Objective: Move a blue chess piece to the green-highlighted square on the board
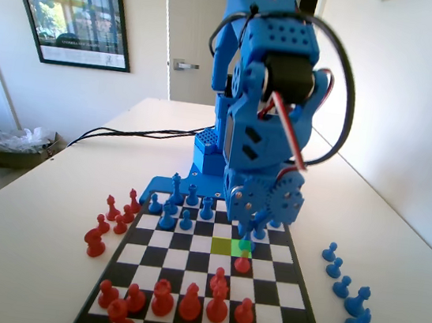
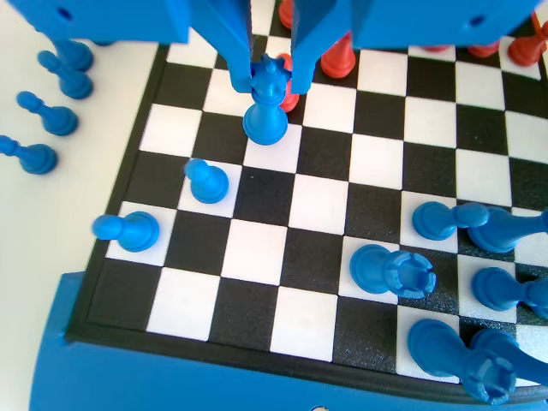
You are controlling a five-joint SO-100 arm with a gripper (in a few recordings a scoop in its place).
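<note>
— Gripper (image 2: 271,79) status?

— Jaws are closed on the blue chess piece (image 2: 266,107), pinching it just under the knob. I see it upright, base at or just above the board (image 2: 325,205); I can't tell which.

— Over the target?

— Fixed view puts it at the green-highlighted square (image 1: 245,247). I judge the carry nearly done; seating, release and retreat remain.

Fixed view: 1 board (image 1: 187,260); 1 green sq (image 1: 247,247), 1 yellow-olive sq (image 1: 222,246). Spare blue pcs (image 1: 340,286) off-board nr the surface's right edge: 6. Loose red pcs (image 1: 95,242) off-board, left side: approx 6, bunched, exact no. unclear. Red pcs on board (image 1: 190,301): approx 10. Blue pcs on board (image 1: 167,216), far end: min 6 seen. 1 tool (image 2: 271,81), 1 blue chess piece (image 2: 265,116) in it.
</note>
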